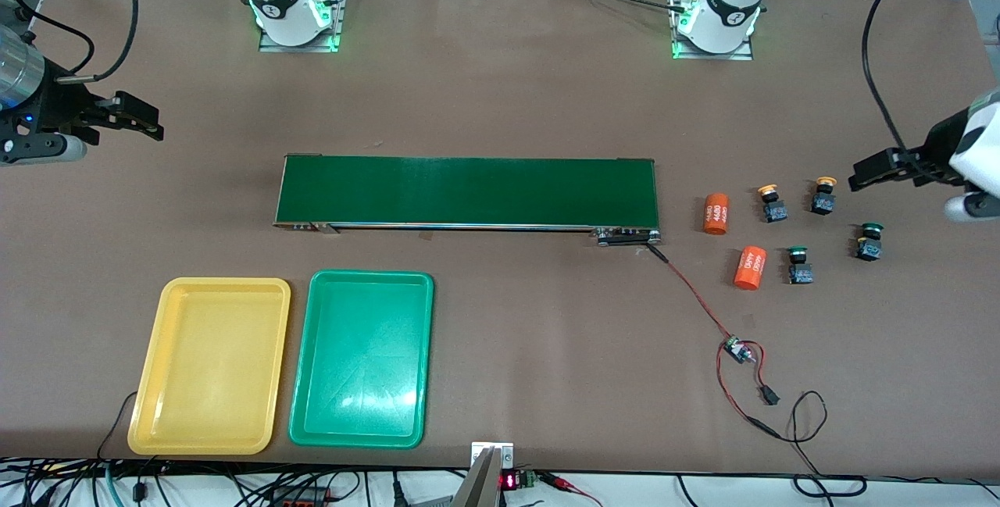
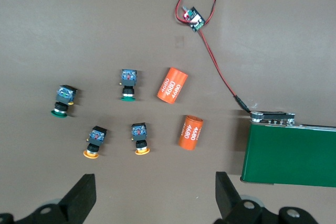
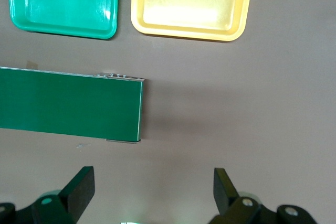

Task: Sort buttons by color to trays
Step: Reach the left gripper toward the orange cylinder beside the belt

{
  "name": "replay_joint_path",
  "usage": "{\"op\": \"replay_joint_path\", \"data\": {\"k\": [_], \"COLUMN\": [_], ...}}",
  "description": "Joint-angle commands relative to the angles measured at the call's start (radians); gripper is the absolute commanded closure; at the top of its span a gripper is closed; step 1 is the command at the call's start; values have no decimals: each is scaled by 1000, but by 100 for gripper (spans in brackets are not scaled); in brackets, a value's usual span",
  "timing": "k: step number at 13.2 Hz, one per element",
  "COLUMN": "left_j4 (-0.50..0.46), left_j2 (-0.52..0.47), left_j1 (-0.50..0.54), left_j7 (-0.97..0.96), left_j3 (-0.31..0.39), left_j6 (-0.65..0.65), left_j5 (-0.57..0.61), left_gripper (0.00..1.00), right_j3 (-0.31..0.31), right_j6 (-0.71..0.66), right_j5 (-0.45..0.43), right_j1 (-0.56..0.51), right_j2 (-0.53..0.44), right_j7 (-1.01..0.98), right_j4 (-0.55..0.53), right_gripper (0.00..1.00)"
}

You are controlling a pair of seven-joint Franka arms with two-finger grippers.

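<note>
Both your left pincer (image 1: pixel 859 177) and right pincer (image 1: pixel 148 120) are spread wide and hold nothing, so you could grab an orange cylinder (image 1: pixel 716 213) instead of the buttons (image 1: pixel 823 195) just beside it.

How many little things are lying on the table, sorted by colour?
Yellow buttons: 2
Green buttons: 2
Orange cylinders: 2
Yellow tray: 1
Green tray: 1
Total: 8

Two buttons (image 1: pixel 770 203) are showing yellow-orange caps, two (image 1: pixel 798 265) green; trays are showing yellow (image 1: pixel 209 366) and green (image 1: pixel 362 358); cylinders (image 1: pixel 715 213) orange, white-numbered.
</note>
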Motion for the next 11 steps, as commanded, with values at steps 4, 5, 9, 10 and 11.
{"op": "replay_joint_path", "data": {"k": [4,5,9,10,11], "left_j4": [-22,-22,-170,-236,-284], "left_j2": [145,170,213,227,234], "left_j1": [0,0,0,0,2], "left_j7": [19,17,49,87,121], "left_j3": [-1,0,-1,-3,-6], "left_j6": [24,27,196,290,374], "left_j5": [-17,-16,-11,-14,-14], "left_gripper": [0,0,0,0,0], "right_j3": [2,2,2,2,2], "right_j6": [-13,-13,-15,-15,-16], "right_j5": [17,17,17,17,17], "right_j1": [-10,-10,-8,-8,-8], "right_j2": [-5,-5,-5,-5,-5], "right_j7": [-17,-15,-17,-17,-17], "right_j4": [6,4,4,4,4], "right_gripper": [0,0,0,0,0]}}
